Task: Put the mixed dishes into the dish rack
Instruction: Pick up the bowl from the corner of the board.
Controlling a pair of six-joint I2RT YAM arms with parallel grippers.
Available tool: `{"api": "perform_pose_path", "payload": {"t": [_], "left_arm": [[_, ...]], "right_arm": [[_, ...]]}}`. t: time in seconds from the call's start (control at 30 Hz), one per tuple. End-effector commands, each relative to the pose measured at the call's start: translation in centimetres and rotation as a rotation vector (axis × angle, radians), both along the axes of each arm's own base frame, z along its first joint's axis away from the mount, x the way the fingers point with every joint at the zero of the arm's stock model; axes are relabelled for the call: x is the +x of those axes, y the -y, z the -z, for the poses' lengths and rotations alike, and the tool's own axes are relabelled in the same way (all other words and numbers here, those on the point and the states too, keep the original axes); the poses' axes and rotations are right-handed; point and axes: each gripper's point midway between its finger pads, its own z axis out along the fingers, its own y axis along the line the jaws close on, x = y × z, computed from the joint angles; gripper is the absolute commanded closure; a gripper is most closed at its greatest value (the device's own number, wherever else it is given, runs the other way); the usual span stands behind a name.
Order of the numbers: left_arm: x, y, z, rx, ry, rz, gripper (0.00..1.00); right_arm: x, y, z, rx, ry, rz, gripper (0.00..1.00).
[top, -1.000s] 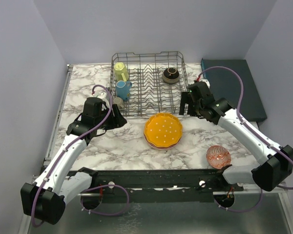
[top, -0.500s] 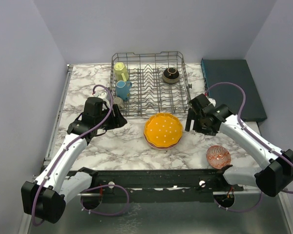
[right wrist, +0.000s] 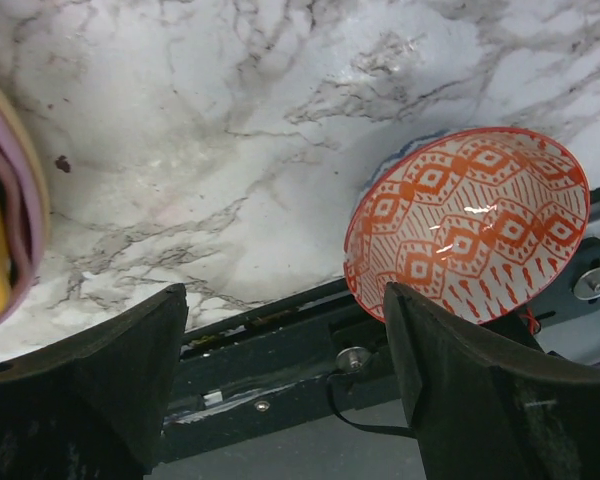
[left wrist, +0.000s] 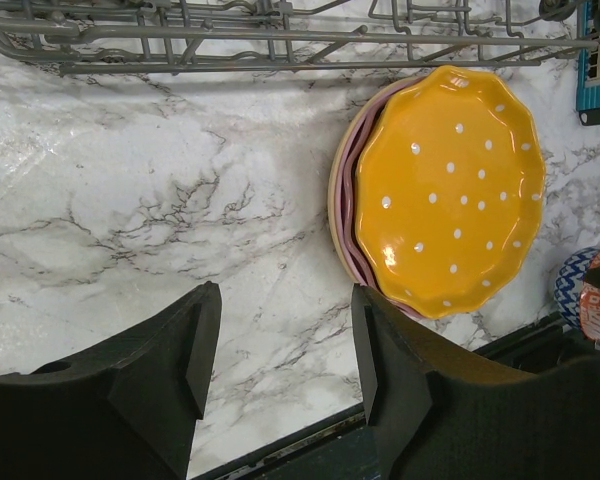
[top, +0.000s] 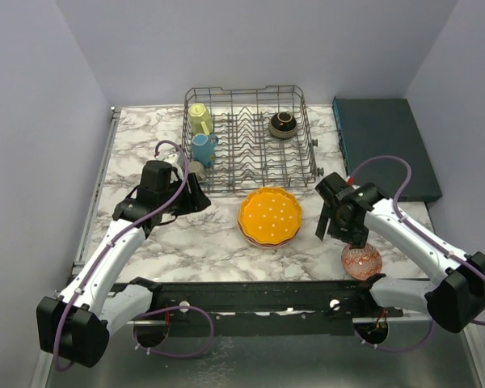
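our right end effector (right wrist: pixel 280 330) hangs wide open and empty close by the red-patterned bowl (right wrist: pixel 470 225), at the near edge of the tabletop (right wrist: pixel 230 120) toward its right corner. our left end effector (left wrist: pixel 285 330) hangs partly open, empty, near the orange plate (left wrist: pixel 450 190).

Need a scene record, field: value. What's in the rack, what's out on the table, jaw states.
rack: dish rack, far middle of the table
in rack: yellow mug, blue mug, dark brown bowl
on table: orange plate stacked on pink plate; red-patterned bowl near the right front edge
left jaws: open, empty, over bare marble left of the plates
right jaws: open, empty, between the plates and the red-patterned bowl
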Motion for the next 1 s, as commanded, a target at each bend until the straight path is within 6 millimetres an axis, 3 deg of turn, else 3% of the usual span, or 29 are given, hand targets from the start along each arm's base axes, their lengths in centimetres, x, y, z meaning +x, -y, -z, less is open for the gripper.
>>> {"api": "perform_pose_path", "payload": {"t": [0.0, 0.3, 0.53, 0.7, 0.97], "left_arm": [[-0.1, 0.0, -0.2, 0.002, 0.002, 0.015, 0.39], [-0.1, 0.1, -0.1, -0.001, -0.006, 0.021, 0.39], [-0.2, 0.1, -0.1, -0.003, -0.005, 0.022, 0.39], [-0.2, 0.2, -0.2, -0.009, -0.003, 0.024, 0.39], [-0.4, 0.3, -0.3, -0.015, -0.003, 0.029, 0.39]], "right_arm": [[-2.0, 0.6, 0.6, -0.008, -0.055, 0.042, 0.16], [-2.4, 0.0, 2.1, 0.019, -0.09, 0.06, 0.24], [-3.3, 0.8, 2.7, -0.015, -0.117, 0.086, 0.28], [-4.3, 1.2, 4.3, -0.035, -0.158, 0.118, 0.31], [-4.2, 1.0, 5.4, -0.048, -0.185, 0.118, 0.35]]}}
